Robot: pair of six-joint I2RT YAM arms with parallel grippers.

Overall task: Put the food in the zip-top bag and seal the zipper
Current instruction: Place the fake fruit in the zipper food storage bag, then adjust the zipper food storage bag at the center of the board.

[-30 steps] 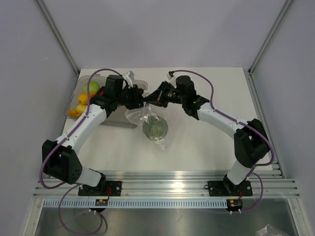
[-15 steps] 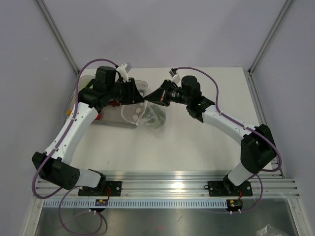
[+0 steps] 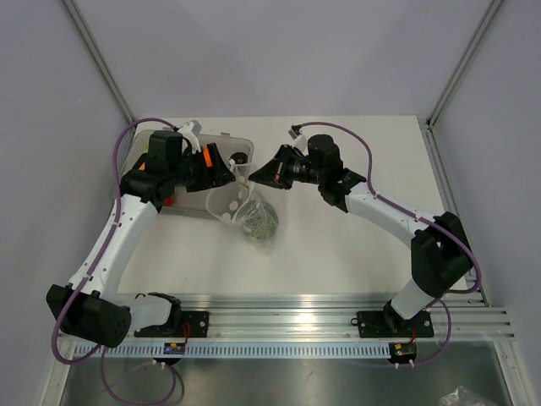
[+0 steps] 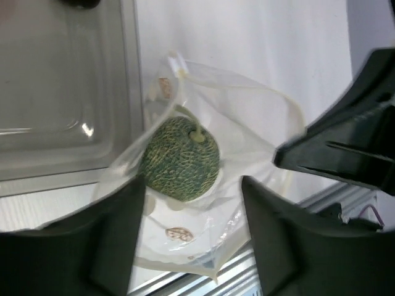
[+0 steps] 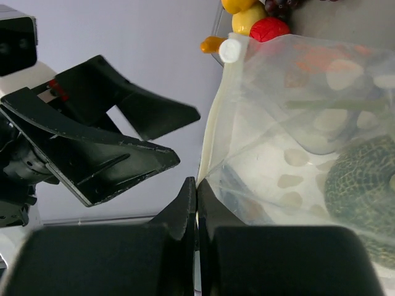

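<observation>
The clear zip-top bag [image 3: 252, 216] hangs over the table with a green netted melon [image 3: 263, 222] inside it. My right gripper [image 3: 253, 175] is shut on the bag's top edge, pinching the whitish zipper [image 5: 213, 129] strip at one corner. My left gripper [image 3: 228, 172] stands open just left of the bag's mouth, with nothing between its fingers [image 4: 117, 246]. In the left wrist view the bag [image 4: 247, 123] and melon [image 4: 179, 159] lie beyond the spread jaws. The right wrist view shows yellow [image 5: 247, 24] and red [image 5: 268, 29] food pieces and dark grapes [image 5: 281, 6] behind the bag [image 5: 296, 123].
The grey translucent tray [image 3: 203, 210] sits at the back left, partly under the left arm; its floor [image 4: 62, 92] shows in the left wrist view. A red piece [image 3: 169, 201] peeks out beside the arm. Grey walls enclose the table, and a rail [image 3: 279, 321] runs along its near edge.
My left gripper has opened, let go of the bag's mouth and drawn back to the left. The bag with the melon now hangs from the right gripper alone.
</observation>
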